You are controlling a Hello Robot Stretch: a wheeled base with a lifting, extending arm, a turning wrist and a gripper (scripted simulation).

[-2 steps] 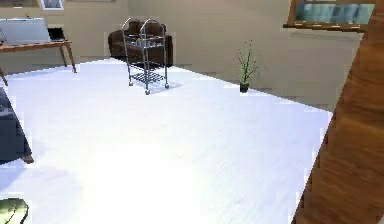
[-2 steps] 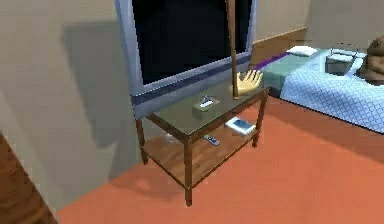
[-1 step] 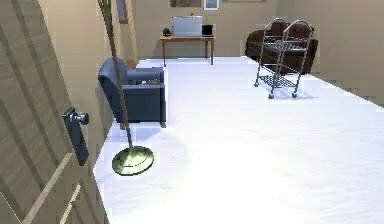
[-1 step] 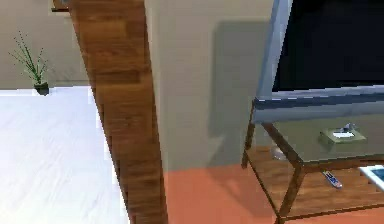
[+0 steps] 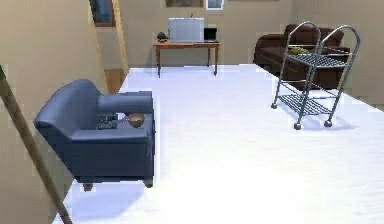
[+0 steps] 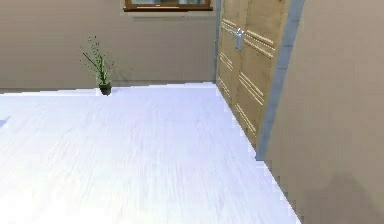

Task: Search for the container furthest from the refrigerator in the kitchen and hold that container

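Pale, smooth floor point(image 5: 230, 150) ran wide and bare through the middle of the forward view, from the near edge up to the far beige wall. On the left of that floor stood a padded blue armchair point(image 5: 100, 135) with rounded arms and short wooden feet. A small brown round thing point(image 5: 135, 120) and a flat dark thing point(image 5: 105, 124) lay on its seat. Whether either was the container could not be told.

A slanted wooden bar point(image 5: 25, 150) cut the lower left corner. Against the far wall stood a thin-legged wooden desk point(image 5: 186, 45) carrying a pale boxy object point(image 5: 186, 28). A dark brown sofa point(image 5: 272, 48) sat to its right. In front of the sofa stood a wire-shelved metal cart point(image 5: 315, 75) on small wheels.

On the arm side, floor lay bare out to a spiky potted plant point(image 6: 100, 70) at the wall, edged on the right by panelled wooden doors point(image 6: 245, 70). How the gripper stood could not be told.
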